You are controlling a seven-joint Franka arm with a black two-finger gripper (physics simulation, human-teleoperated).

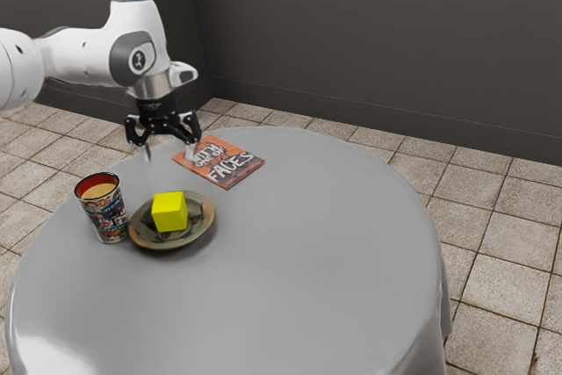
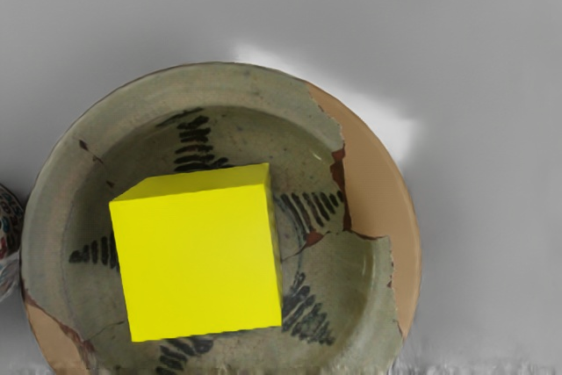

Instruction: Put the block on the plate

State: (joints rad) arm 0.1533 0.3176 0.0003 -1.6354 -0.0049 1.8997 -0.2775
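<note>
- Standing close beside the plate (image 1: pixel 143 239): a patterned cup (image 1: pixel 107 216).
- Bright yellow, the plain block (image 1: pixel 169 213) sits on the plate, within its rim.
- The claw (image 1: pixel 169 155) hangs above the table (image 1: pixel 307 261), fingers wide apart.
- A book (image 1: pixel 226 164) lies flat nearby.

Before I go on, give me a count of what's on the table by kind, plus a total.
Blocks (yellow block): 1
Plates (patterned plate): 1
Cups (patterned cup): 1
Books or magazines (orange-and-dark cover): 1
Total: 4

Room, kind unclear: tiled floor (image 1: pixel 505 292), dark walls (image 1: pixel 378 41), cloth-draped round table (image 1: pixel 307 261).
</note>
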